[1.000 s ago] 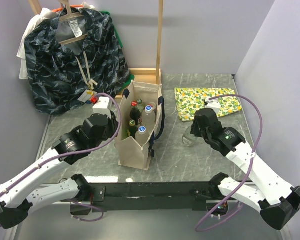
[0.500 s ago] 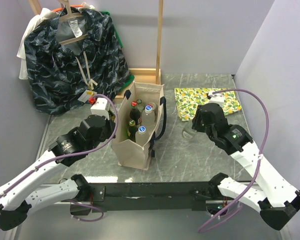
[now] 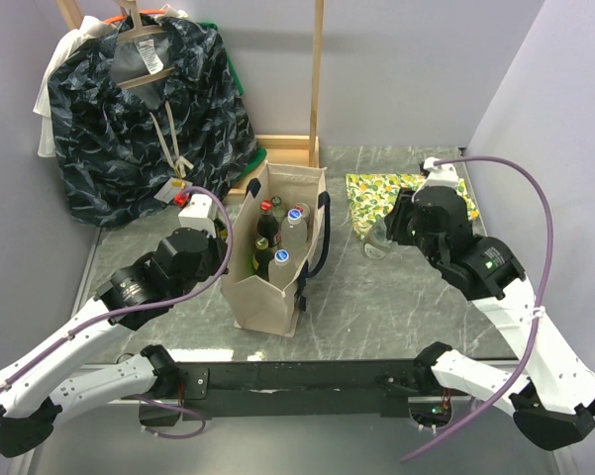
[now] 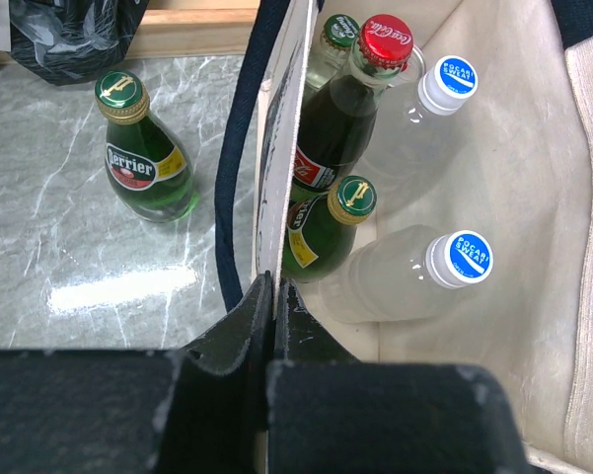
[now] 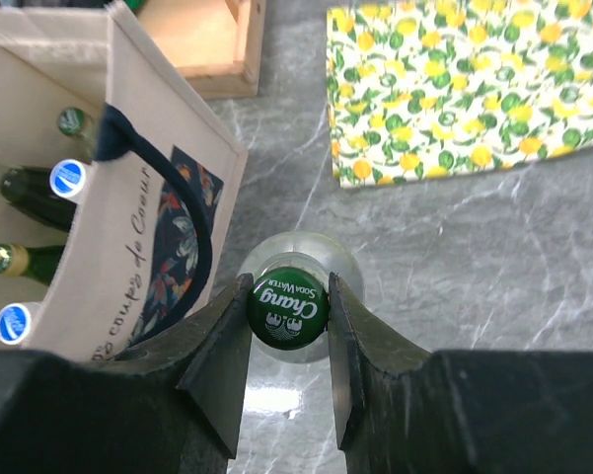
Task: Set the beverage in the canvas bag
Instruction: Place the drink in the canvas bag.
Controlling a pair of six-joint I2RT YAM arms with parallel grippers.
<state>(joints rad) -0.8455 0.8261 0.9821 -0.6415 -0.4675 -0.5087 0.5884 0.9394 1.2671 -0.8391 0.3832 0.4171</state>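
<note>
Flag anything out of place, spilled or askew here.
Nothing is spilled or damaged. One green Perrier bottle stands upright on the table outside the canvas bag, beside its wall, while five other bottles sit inside it.

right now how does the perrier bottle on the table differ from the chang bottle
Glass: the Perrier bottle is green; the Chang bottle is clear.
Cap: Perrier's is green and gold, Chang's dark green with white lettering.
Hold: the Perrier bottle stands free; the Chang bottle has the right gripper closed on its cap.
Both are upright, outside the canvas bag.
</note>
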